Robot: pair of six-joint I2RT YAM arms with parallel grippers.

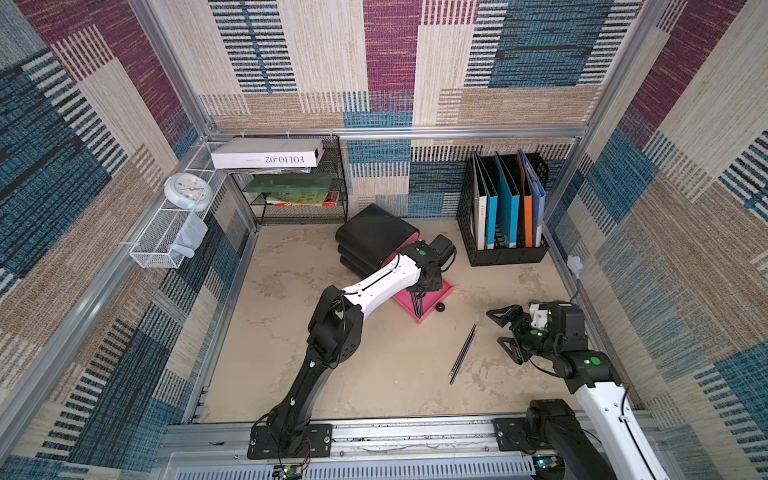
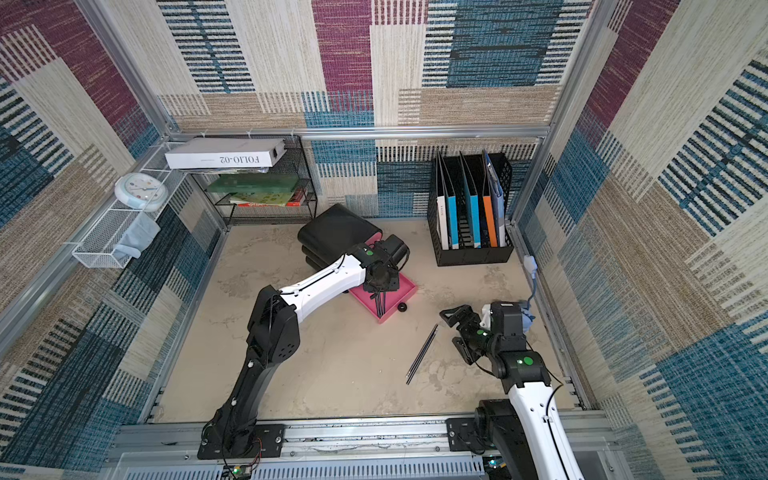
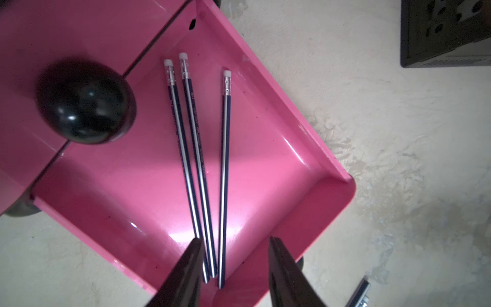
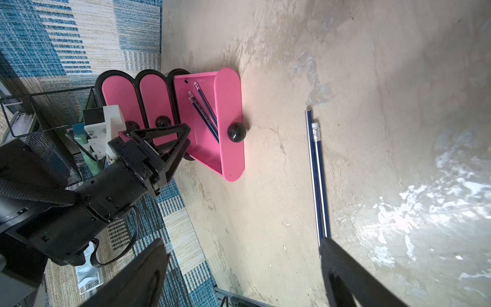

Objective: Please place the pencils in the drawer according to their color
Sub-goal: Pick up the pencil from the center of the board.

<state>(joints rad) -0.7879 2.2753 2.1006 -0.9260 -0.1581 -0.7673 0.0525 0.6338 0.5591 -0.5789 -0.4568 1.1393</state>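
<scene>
Clock, file rack, wire shelf

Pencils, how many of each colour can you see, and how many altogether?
Navy pencils in the pink drawer: 3
Loose navy pencils on the table: 2
Other colours: 0
Total: 5

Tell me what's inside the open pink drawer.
Three navy pencils with white erasers lie on the drawer floor. The left end effector covers part of one; the drawer's rear, under the closed drawers above, is hidden.
</scene>
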